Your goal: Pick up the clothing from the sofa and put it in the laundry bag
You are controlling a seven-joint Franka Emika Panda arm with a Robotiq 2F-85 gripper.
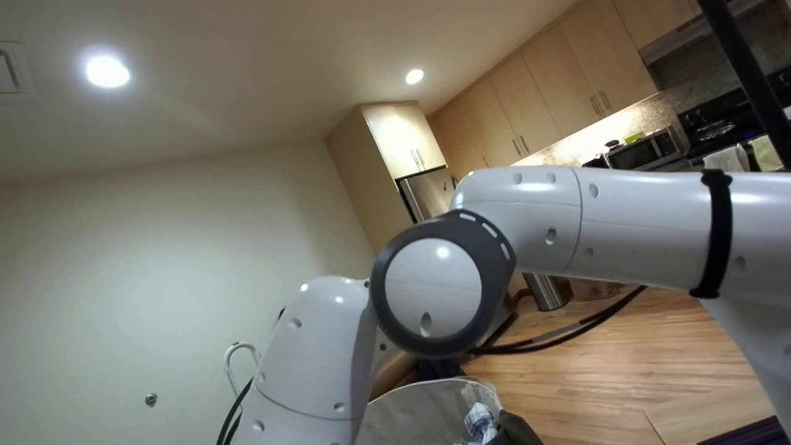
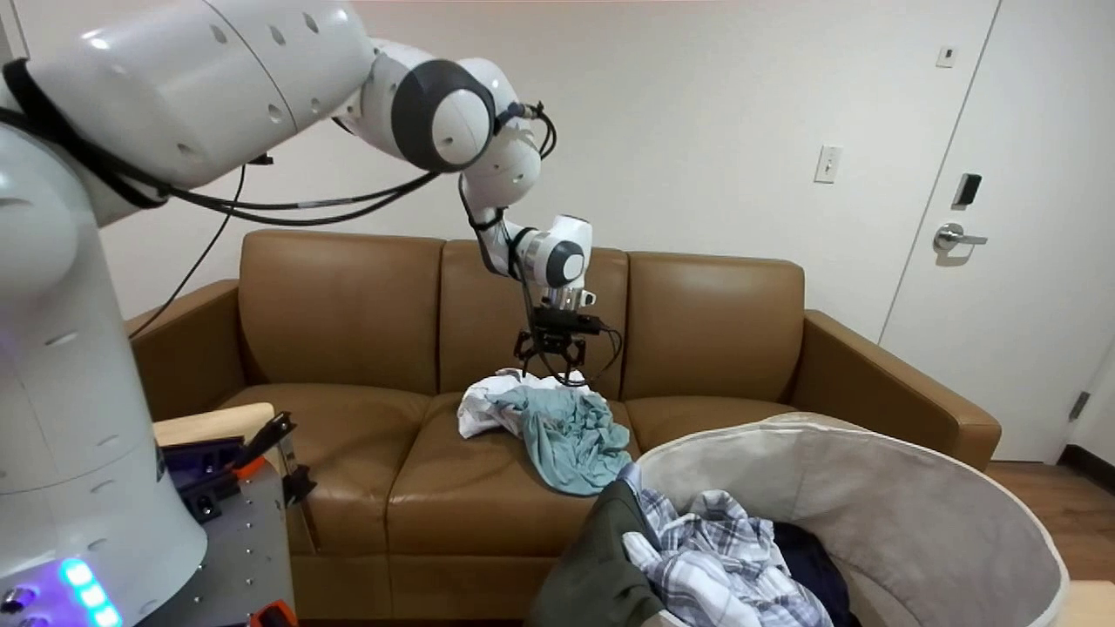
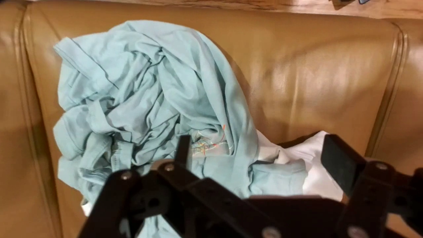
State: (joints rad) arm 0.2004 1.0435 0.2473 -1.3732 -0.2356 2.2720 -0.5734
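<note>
The clothing is a crumpled heap on the middle sofa seat, a blue-grey garment [image 2: 571,440] with a white part [image 2: 483,409] behind it. In the wrist view the blue-grey fabric [image 3: 148,82] fills the left and middle, and the white fabric [image 3: 319,162] lies at right. My gripper [image 2: 550,370] points down at the back of the heap. In the wrist view my gripper [image 3: 259,152] is open, its fingers wide apart with fabric below; I cannot tell whether they touch it. The laundry bag [image 2: 880,470] stands in front of the sofa; its light rim also shows in an exterior view [image 1: 426,402].
A plaid garment [image 2: 714,557] and a dark navy one lie in the bag. A dark green garment [image 2: 597,562] hangs over its near rim. The brown sofa [image 2: 340,313] has a backrest behind the gripper and an armrest at right. Cables hang along the arm.
</note>
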